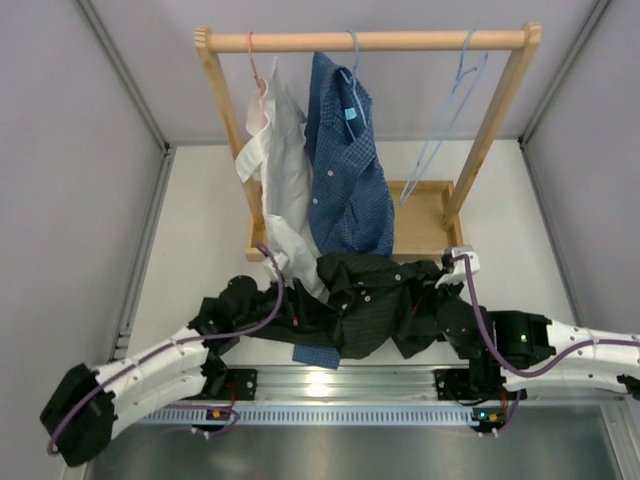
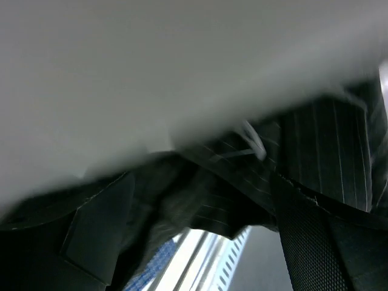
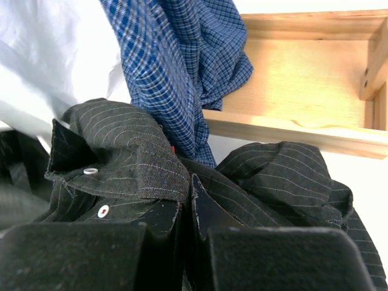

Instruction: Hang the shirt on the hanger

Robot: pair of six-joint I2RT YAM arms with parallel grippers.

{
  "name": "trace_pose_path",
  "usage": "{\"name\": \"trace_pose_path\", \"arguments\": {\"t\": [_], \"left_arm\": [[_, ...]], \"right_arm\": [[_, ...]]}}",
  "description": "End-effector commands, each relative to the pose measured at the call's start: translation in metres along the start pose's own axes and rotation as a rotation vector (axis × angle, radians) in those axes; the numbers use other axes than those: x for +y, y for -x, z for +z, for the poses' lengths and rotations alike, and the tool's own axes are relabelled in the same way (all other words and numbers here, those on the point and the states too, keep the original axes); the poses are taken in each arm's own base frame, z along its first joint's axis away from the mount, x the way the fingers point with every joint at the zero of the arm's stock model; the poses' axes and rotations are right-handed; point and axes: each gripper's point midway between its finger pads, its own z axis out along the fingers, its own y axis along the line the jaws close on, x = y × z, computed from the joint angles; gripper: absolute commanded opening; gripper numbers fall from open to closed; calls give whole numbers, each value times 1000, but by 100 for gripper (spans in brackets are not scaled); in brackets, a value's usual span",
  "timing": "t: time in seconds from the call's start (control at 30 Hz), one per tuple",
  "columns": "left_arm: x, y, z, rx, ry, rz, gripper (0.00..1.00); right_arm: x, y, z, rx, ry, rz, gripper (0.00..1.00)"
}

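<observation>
l wrist view mostly blur, l jaws' grip unclear; from top, both jaws under shirt

The black pinstriped cloth shirt looks matt and finely woven, its small buttons glossy; the pale wooden clothes rack is smooth; the thin light-blue wire hanger looks smooth.

Enclosure: grey left wall, back wall and right wall, with metal strips at the corners. Table top is white.

Wooden rack stands ahead of the right gripper jaws. It has a round top rail, two uprights and a shallow tray base. From the wrist, the tray sits above and right of the jaws; the wood is pale and evenly lit.

Behind the jaws, at the near edge, is an aluminium rail with one bright glare spot.
</observation>
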Motion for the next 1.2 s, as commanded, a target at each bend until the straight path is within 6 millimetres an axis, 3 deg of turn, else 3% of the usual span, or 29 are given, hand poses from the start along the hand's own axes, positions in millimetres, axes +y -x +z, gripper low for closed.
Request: {"name": "trace_pose_path", "arguments": {"t": [0.0,0.03,0.27,0.4,0.57,0.7,0.83,0.9,1.0,1.03,1.13,1.17], "left_arm": [[-67,25,22,-135,-232,113,95],[-73,26,24,-152,-258,116,94],[-49,28,31,-241,-169,111,93],[-62,28,24,-286,-236,92,91],[-94,17,23,-278,-341,84,90],[-94,10,26,-298,-312,90,87],[-98,11,22,-331,-314,100,76],[-107,16,16,-350,-344,124,69],[-118,19,7,-360,-381,159,52],[-123,22,6,-364,-394,174,42],[-123,25,2,-359,-366,201,34],[-132,34,-4,-384,-375,213,31]], "right_arm": [[-14,17,-3,-55,-55,75,0],[-13,20,-5,-58,-48,84,0],[3,38,-19,-66,128,169,0],[27,45,-28,-59,274,211,0],[52,50,-32,-68,378,225,0],[71,59,-38,-82,476,231,0],[82,66,-49,-80,555,246,1],[79,69,-52,-85,562,268,1],[73,70,-55,-93,569,290,1],[72,71,-56,-97,571,298,1],[67,71,-59,-104,576,301,2],[64,73,-60,-112,577,299,2]]}}
